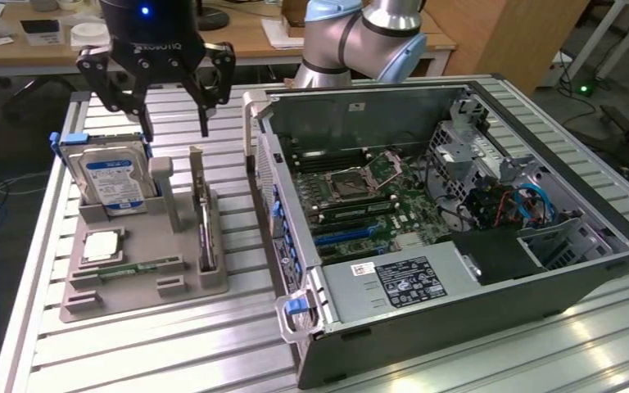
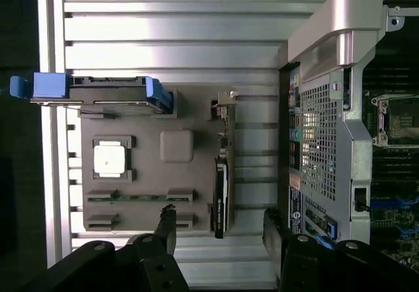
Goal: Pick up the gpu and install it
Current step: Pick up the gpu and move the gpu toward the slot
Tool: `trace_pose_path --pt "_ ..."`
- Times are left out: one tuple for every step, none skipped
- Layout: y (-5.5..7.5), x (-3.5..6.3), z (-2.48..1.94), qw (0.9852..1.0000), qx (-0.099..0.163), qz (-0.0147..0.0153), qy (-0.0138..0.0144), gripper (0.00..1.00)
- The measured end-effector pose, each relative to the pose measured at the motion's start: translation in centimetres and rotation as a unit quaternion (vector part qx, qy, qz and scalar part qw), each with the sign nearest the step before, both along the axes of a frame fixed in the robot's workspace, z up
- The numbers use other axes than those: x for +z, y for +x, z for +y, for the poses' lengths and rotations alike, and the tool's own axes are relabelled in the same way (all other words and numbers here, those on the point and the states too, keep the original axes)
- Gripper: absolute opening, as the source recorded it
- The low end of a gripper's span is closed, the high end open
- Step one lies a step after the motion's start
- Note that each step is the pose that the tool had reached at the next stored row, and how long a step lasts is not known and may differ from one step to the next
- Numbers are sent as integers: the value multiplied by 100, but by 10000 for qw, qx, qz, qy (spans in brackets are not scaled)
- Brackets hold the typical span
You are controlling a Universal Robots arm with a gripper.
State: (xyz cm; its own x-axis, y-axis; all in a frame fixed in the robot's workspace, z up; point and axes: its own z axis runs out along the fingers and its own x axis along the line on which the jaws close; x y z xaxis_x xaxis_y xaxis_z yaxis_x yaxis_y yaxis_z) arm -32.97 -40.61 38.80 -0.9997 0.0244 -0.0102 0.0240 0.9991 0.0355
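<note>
pincer: fingers spread wide apart, nothing in them, hanging over the grey holder
gpu: below the pincer, roughly in line with the gap between its fingers, standing on edge in a holder slot, untouched
hard drive: upright, down off one finger's side
pc case: open, off the other finger's side

Jaws wide apart, nothing held; tips hang well above one end of gpu, clear of it. gpu stands on edge in slot of grey tray on slatted desk. Same tray: drive in blue caddy, square chip, memory stick standing on edge. Open case beside tray
</note>
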Motion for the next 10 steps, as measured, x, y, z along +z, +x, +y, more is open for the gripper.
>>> trace_pose_path --pt "0 -10 0 10000 16 0 0 65" --pt "1 -19 0 10000 26 0 0 65" --pt "1 -29 -1 10000 32 0 0 65" --pt "1 -39 -1 10000 36 0 -1 65" --pt "1 -53 -1 10000 37 0 -1 65" --pt "1 -68 -1 10000 38 0 -1 65" --pt "1 -78 -1 10000 38 0 -1 65" --pt "1 -87 -1 10000 39 0 -1 65" --pt "1 -95 -1 10000 40 0 -1 65" --pt "1 -104 -1 10000 40 0 -1 65"
